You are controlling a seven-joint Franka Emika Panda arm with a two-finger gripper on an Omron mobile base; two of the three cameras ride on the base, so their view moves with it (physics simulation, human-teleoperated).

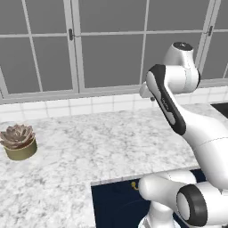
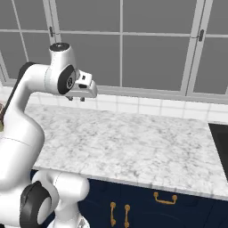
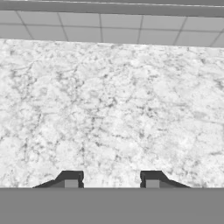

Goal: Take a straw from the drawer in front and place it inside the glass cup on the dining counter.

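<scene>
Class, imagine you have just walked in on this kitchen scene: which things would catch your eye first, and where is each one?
The white robot arm dominates, rising in front of the marble worktop and holding its tool high above the stone with nothing between its fingers. Behind it, a row of large grey windows runs along the wall. At the worktop's left end sits a succulent in a brass pot.

White-grey marble worktop (image 2: 129, 142) bare under gripper (image 2: 76, 98); brass pot w/ succulent (image 1: 18, 142) far left, tiled wall behind.
</scene>
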